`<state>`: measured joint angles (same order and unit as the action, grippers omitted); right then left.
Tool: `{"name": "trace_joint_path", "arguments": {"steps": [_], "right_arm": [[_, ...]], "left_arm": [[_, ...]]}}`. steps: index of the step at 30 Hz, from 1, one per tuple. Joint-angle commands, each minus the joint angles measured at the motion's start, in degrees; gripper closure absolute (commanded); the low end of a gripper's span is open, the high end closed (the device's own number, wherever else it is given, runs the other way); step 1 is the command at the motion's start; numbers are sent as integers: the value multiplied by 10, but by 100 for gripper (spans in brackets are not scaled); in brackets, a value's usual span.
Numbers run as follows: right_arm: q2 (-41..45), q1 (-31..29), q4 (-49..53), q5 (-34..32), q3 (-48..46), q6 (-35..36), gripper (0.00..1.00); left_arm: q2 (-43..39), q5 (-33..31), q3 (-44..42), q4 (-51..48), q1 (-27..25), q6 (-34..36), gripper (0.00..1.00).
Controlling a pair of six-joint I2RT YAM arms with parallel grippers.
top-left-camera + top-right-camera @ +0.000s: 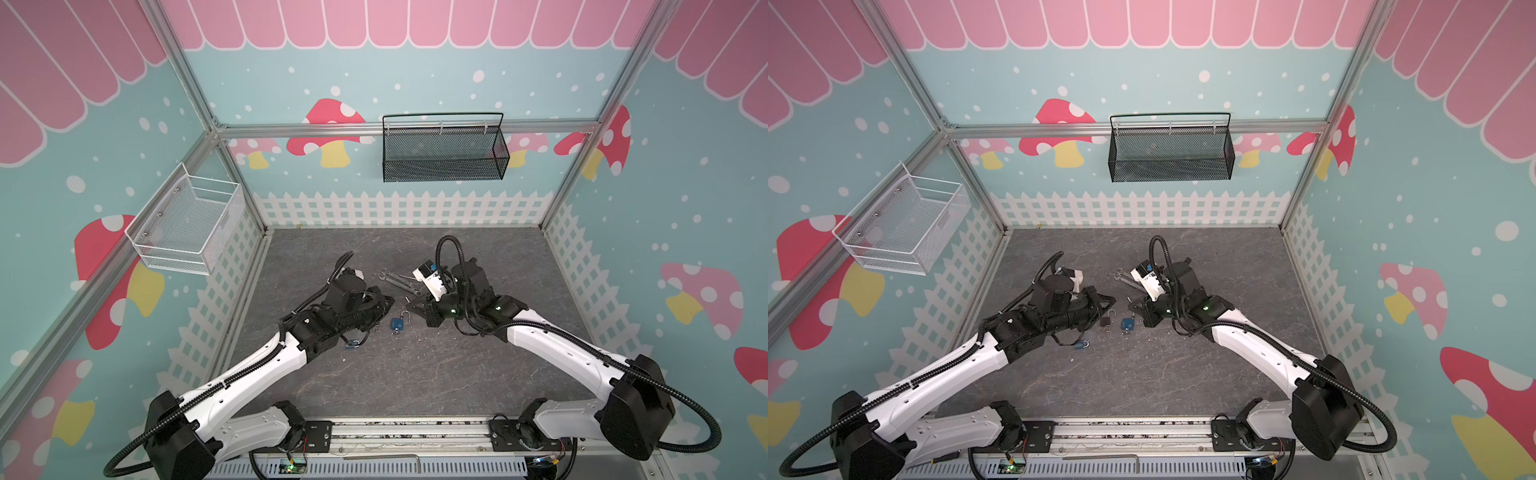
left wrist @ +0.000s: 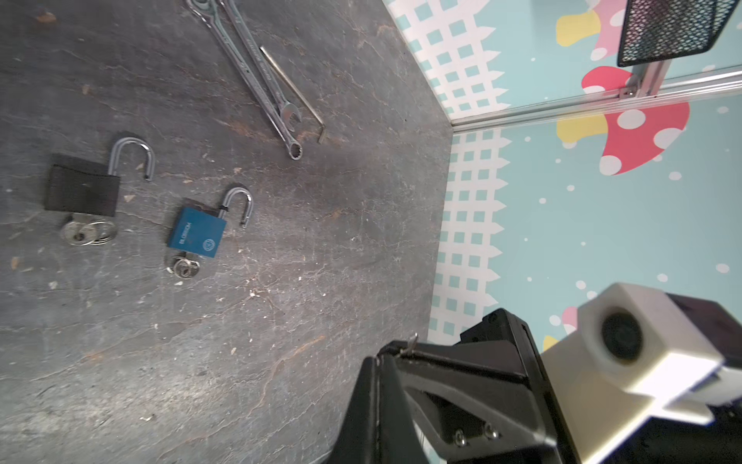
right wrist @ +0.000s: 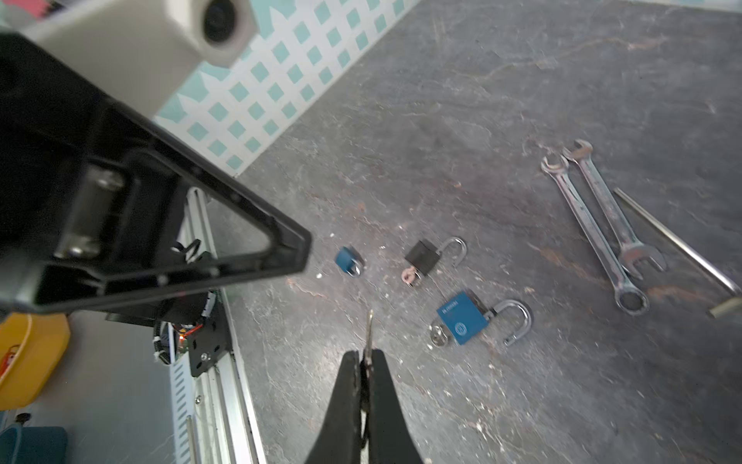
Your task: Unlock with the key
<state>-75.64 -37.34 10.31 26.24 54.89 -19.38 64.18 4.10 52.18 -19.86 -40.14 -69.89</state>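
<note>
left jaws: closed | right jaws: pinching flat metal key | blue padlock: U-shackle open

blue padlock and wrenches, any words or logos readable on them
"BLOSSOM", blurred, so uncertain: white print on the blue padlock body, beside a round logo.
wrenches: stamped marks, too blurred to read.
black padlock: no text shows.

Perhaps "BLOSSOM" on blue padlock

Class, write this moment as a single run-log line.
right gripper: jaws shut on key | left gripper: jaws shut | large blue padlock: shackle open | black padlock: shackle open
</note>
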Motion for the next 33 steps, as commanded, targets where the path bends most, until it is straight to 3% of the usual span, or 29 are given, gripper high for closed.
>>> {"name": "trace_joint_path", "arguments": {"steps": [1, 4, 10, 12, 15, 19, 25, 33], "right_arm": [[-3, 12, 16, -40, -12, -16, 100], [-14, 14, -14, -28, -33, -30, 100], [-51, 2, -39, 26, -55, -25, 100], [-64, -9, -41, 31, -60, -24, 100], [-74, -16, -52, 46, -75, -32, 100], [-74, -16, -78, 52, -98, -50, 100], [-82, -17, -93, 64, -109, -62, 100], [-94, -23, -114, 92, -116, -71, 100]], "left_arm": [[-17, -28, -19, -33, 33, 57, 100], [-2, -44, -19, -95, 79, 105, 97], [48, -124, -46, -175, 105, 188, 76], [82, -96, -50, -179, 127, 211, 73], [102, -86, -61, -179, 129, 208, 64], [110, -133, -86, -198, 129, 207, 57], [153, -148, -98, -216, 127, 218, 51], [191, -107, -94, -189, 120, 229, 49]]}}
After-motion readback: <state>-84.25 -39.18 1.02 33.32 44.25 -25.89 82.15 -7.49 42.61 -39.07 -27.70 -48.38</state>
